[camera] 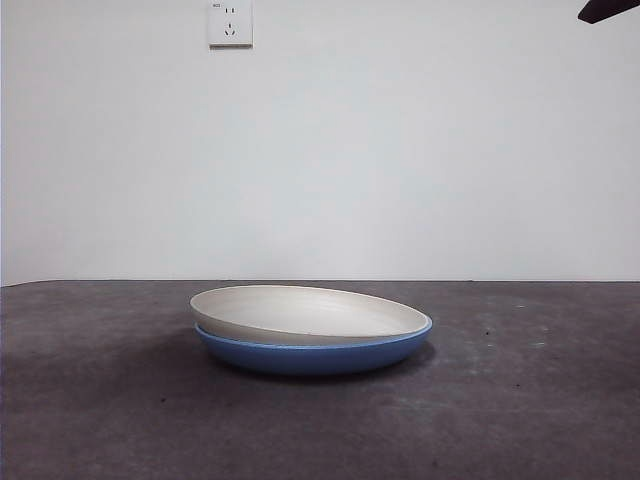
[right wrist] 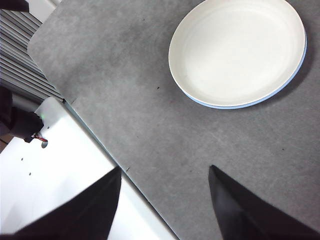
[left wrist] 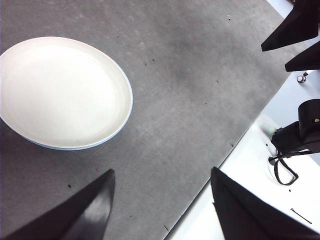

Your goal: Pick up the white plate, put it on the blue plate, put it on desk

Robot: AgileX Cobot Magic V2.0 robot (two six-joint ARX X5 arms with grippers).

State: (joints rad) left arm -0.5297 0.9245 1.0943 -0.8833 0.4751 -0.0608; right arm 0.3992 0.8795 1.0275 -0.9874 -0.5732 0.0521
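The white plate point(camera: 300, 312) sits tilted in the blue plate point(camera: 320, 355) (both grippers wide apart, empty), so a nudge could probably slide it off.

One white plate point(camera: 300, 312), one blue plate point(camera: 310, 357).

White plate point(camera: 300, 312) nested in blue plate point(camera: 310, 356)
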